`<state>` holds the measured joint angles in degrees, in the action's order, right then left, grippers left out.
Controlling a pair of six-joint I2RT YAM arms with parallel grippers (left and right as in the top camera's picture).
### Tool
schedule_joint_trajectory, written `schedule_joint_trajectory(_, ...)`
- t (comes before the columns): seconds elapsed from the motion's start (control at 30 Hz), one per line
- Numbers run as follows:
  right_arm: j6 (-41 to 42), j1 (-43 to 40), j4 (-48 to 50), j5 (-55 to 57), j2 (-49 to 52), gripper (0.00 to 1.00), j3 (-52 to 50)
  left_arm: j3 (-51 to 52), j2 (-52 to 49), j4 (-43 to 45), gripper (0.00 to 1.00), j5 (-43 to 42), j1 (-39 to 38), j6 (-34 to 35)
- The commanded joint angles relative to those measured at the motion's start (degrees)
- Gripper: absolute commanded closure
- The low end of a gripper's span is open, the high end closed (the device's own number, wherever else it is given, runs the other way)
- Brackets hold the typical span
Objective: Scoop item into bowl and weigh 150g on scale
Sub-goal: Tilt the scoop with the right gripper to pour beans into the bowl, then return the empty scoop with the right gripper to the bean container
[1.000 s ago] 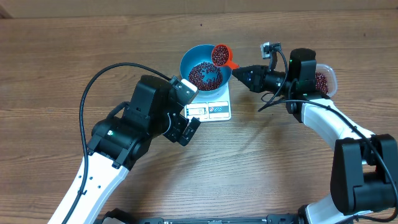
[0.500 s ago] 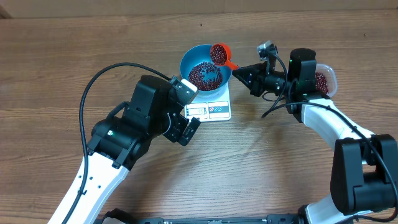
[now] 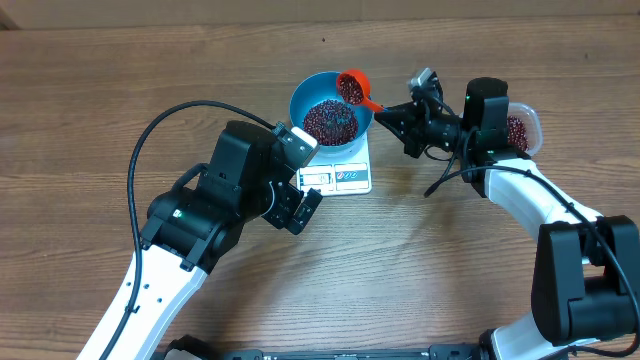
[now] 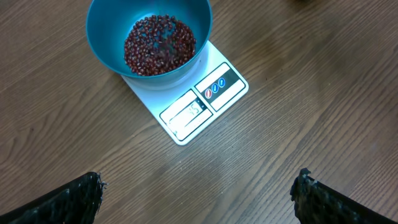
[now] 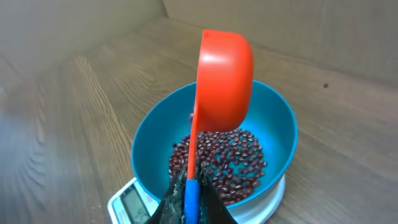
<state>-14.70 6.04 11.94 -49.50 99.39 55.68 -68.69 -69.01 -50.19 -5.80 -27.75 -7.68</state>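
Overhead: scoop [image 3: 352, 86] tilted over bowl [image 3: 297, 105] — handle points toward R jaws.

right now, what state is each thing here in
bowl, upright on the scale, partly filled
beans, loose heap in the bowl, some in the scoop
scale, flat on the table, display too small to read
scoop, tipped over the bowl, handle gripped
tub, open, beans inside, partly hidden
left end effector, open, empty
right end effector, shut on the scoop
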Motion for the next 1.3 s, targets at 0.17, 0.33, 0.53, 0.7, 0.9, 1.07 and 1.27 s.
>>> schedule_joint_trajectory(0.17, -14.69, 0.13, 0.39, 0.00, 0.50, 0.96, -0.13, 0.07, 0.02, 0.04, 0.00, 0.00, 0.20, -1.09)
schedule_joint_trajectory(0.33, -20.94, 0.13, 0.42, -0.02, 0.50, 0.96, -0.13, 0.07, 0.02, 0.04, 0.00, 0.00, 0.20, -1.09)
schedule_joint_trajectory(0.53, -25.51, 0.11, 0.39, -0.02, 0.50, 0.96, -0.13, 0.07, 0.02, 0.04, 0.01, 0.00, 0.20, -1.09)
schedule_joint_trajectory(0.7, -30.45, 0.11, 0.42, -0.02, 0.50, 0.96, -0.13, 0.07, 0.02, 0.04, 0.00, 0.00, 0.20, -1.09)
schedule_joint_trajectory(0.9, -36.70, 0.11, 0.42, 0.02, 0.50, 0.96, -0.13, 0.07, 0.02, 0.04, 0.01, 0.00, 0.20, -1.09)
schedule_joint_trajectory(1.07, -36.72, 0.11, 0.15, 0.63, 0.50, 0.96, -0.13, 0.07, 0.02, 0.04, 0.00, 0.00, 0.20, -1.09)
schedule_joint_trajectory(1.27, -27.19, -0.15, 0.48, 0.63, 0.35, 0.96, -0.09, 0.07, 0.02, 0.04, 0.00, 0.00, 0.20, -1.09)
